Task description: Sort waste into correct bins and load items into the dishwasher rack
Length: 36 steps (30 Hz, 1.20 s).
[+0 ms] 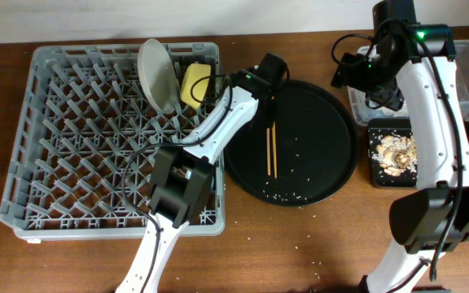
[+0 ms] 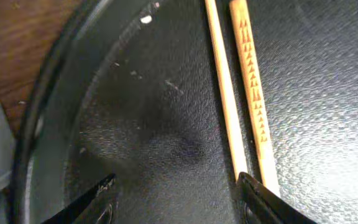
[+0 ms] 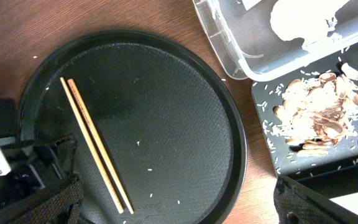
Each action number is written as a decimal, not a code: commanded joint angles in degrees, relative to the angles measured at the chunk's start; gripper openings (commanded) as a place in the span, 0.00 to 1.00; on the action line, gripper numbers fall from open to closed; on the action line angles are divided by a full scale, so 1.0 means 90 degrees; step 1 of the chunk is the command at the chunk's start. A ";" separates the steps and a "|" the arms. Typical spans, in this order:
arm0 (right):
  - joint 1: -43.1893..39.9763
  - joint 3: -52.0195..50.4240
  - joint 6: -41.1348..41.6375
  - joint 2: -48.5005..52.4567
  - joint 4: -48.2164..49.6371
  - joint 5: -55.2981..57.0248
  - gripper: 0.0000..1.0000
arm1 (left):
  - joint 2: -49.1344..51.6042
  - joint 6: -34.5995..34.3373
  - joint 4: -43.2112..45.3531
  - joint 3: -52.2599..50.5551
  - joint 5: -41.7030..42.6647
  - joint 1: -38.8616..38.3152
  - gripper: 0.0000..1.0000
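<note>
chopsticks (image 1: 271, 151) are the job in hand: from overhead the pair lies side by side on the round black tray (image 1: 324, 138), which sits just beside the dishwasher rack (image 1: 80, 138) where the plate (image 1: 156, 75) and yellow bowl (image 1: 195, 85) already stand. in the left wrist view the left gripper (image 2: 176, 199) hangs low over that tray, fingers spread and empty, the sticks' near ends by one fingertip (image 2: 257, 194) rather than centred, so the next move, i judge, calls for a small sideways shift before pinching both. in the right wrist view the right gripper (image 3: 176, 196) is parted wide and holds nothing, scraps (image 3: 319, 115) already in the shallow black tray (image 3: 347, 165).
</note>
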 commanded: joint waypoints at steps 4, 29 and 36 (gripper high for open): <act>0.0000 -0.0029 0.0012 -0.0126 -0.0002 0.0097 0.98 | 0.0362 -0.0039 0.0019 0.0114 0.0313 -0.0041 0.60; 0.0000 -0.0029 0.0010 -0.0126 -0.0002 0.0097 0.99 | 0.0899 -0.0039 -0.0517 0.0714 0.0593 -0.0129 0.48; 0.0000 -0.0029 0.0012 -0.0126 -0.0002 0.0097 0.99 | 0.0884 0.0124 -0.1724 0.2560 0.0568 0.0000 0.01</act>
